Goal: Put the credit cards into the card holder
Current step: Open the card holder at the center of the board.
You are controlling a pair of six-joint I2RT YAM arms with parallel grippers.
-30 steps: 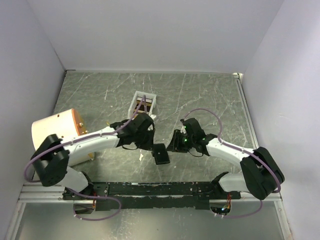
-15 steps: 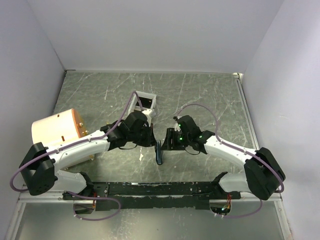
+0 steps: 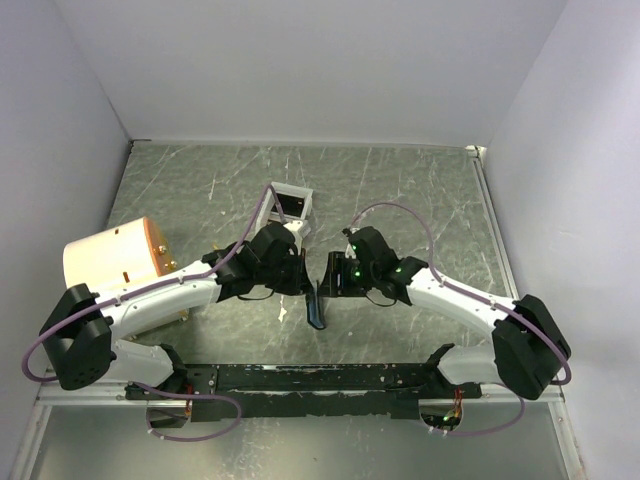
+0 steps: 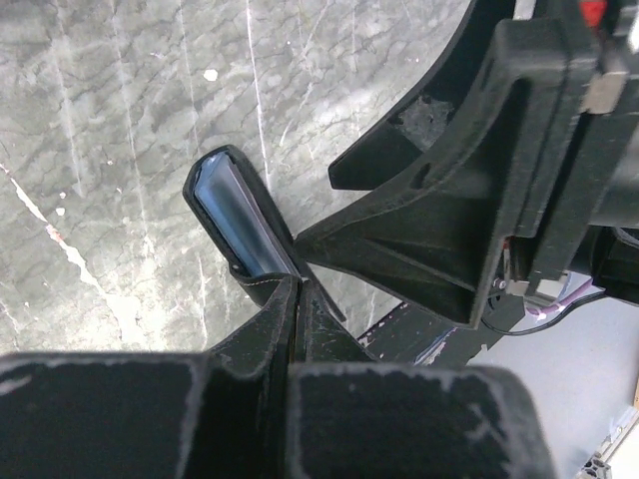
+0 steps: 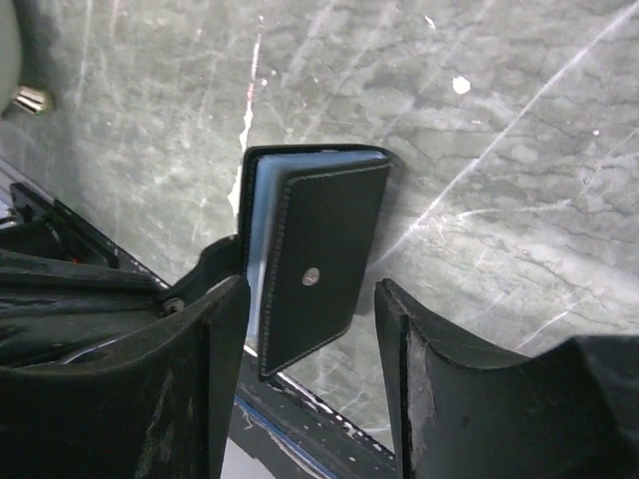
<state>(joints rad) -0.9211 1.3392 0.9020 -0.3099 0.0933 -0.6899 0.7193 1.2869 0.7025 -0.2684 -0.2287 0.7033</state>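
Observation:
The card holder (image 3: 318, 303), black outside and pale blue inside, hangs nearly folded and edge-on above the table between the two arms. My left gripper (image 4: 298, 289) is shut on the edge of one of its flaps; its blue inside (image 4: 232, 212) shows just beyond the fingertips. My right gripper (image 5: 312, 299) is open beside the other flap (image 5: 321, 261), which has a small metal stud. That flap lies close to one finger (image 5: 195, 349) and stands apart from the other (image 5: 439, 369). The credit cards do not show in any view.
A white rectangular box (image 3: 287, 203) with a dark inside stands behind the left gripper. A tan cylinder (image 3: 110, 260) lies at the left. The black rail (image 3: 320, 380) runs along the near edge, and pale walls close in the marbled table (image 3: 420, 190).
The right gripper's jaws have opened off the card holder. The holder has turned from lying flat-faced to hanging edge-on, and both grippers have shifted a little toward the back.

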